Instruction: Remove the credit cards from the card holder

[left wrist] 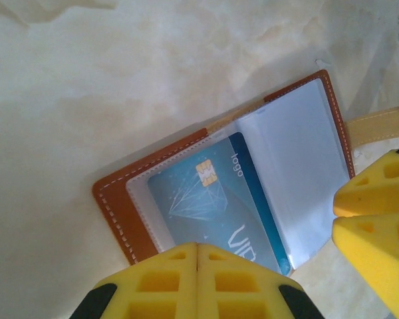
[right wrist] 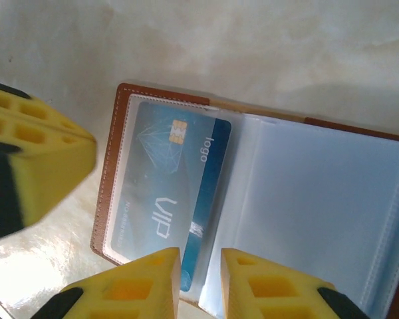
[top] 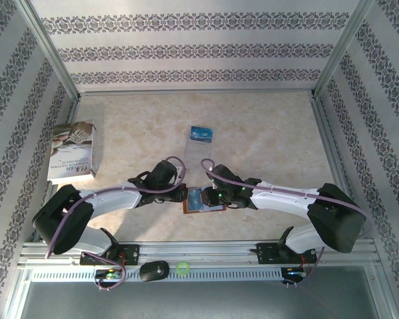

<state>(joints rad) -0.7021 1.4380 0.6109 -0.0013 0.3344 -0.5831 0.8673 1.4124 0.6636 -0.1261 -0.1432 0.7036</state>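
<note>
A small reddish-brown leather card holder (left wrist: 113, 206) lies open and flat on the pale, stone-look table (top: 272, 133). It sits close to the arms, right between the two grippers. Its clear plastic pockets (left wrist: 299, 159) face up.

A thin blue credit card (right wrist: 159, 173) with a gold chip sits inside the pocket on one side of the fold. Its long side runs along the fold, and its face looks up. The chip end points away from the right gripper (right wrist: 199, 259), and the end with the big pale letters is closest to it.

The left gripper (left wrist: 197, 247) has its yellow pads pressed tight together. It rests at the edge of the holder. I think it is there to pin the holder down so it cannot slide.

The right gripper's jaws stand a little apart, with a thin gap. The near corner of the card sits at that gap. I cannot tell if the pads touch it. This looks like lining up to pinch the card and pull it out lengthwise.

A second blue card (top: 201, 133) lies farther back on the table, well apart from the holder.
</note>
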